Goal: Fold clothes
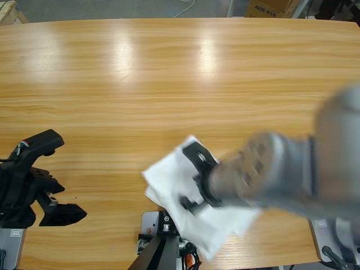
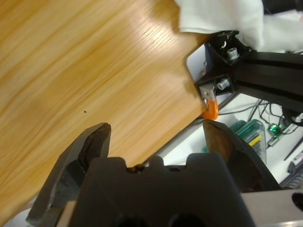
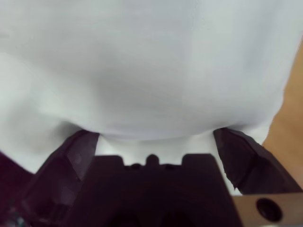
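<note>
The clothes are one white T-shirt point(image 1: 166, 175), folded into a small bundle near the table's front edge, just right of the middle. My right gripper point(image 1: 189, 177) comes in from the right and sits on the shirt with its jaws spread wide. Up close, white T-shirt point(image 3: 151, 71) cloth fills the right wrist view and bulges between the jaws of the right gripper point(image 3: 156, 135). My left gripper point(image 1: 59, 177) hovers open and empty at the table's front left. The left wrist view looks past the left gripper point(image 2: 156, 135) to a corner of the T-shirt point(image 2: 218, 16).
The wooden table point(image 1: 169, 73) stretches bare behind and to the left of the shirt. A cardboard box point(image 1: 270, 7) stands on the floor beyond the far edge. Below the table's front edge point(image 2: 165, 142), cables and small tools point(image 2: 251, 132) lie on a lower surface.
</note>
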Controlling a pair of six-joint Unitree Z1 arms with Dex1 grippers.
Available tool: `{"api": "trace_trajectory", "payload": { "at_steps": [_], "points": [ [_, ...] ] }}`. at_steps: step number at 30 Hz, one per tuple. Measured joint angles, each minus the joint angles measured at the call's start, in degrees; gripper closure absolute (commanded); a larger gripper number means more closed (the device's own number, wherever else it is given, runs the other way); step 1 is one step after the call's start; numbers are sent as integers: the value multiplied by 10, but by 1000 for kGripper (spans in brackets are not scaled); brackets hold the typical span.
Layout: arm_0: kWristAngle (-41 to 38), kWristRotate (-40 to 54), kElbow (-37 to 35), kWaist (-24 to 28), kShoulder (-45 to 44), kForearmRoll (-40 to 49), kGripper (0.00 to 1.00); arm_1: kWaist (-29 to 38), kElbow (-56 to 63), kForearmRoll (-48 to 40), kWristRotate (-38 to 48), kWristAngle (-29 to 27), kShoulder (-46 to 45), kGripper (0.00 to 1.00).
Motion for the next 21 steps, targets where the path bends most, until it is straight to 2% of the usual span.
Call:
{"api": "trace_trajectory", "payload": {
  "at_steps": [4,11,17,18,20,21],
  "points": [
    [1,-4,14,0,-12,0,238,-53,-69,5,-70,-7,43,87],
    [7,-13,30,0,-21,0,238,-123,-155,20,-237,-56,91,82],
    [15,-23,43,0,-31,0,249,-164,-228,33,-397,-44,115,82],
    [16,-23,43,1,-32,0,278,-166,-238,39,-411,-37,116,82],
    [19,-24,44,3,-34,-3,464,-170,-252,52,-427,-24,116,90],
    [21,-26,44,7,-35,-5,507,-171,-255,61,-429,-20,114,137]
  ]
}}
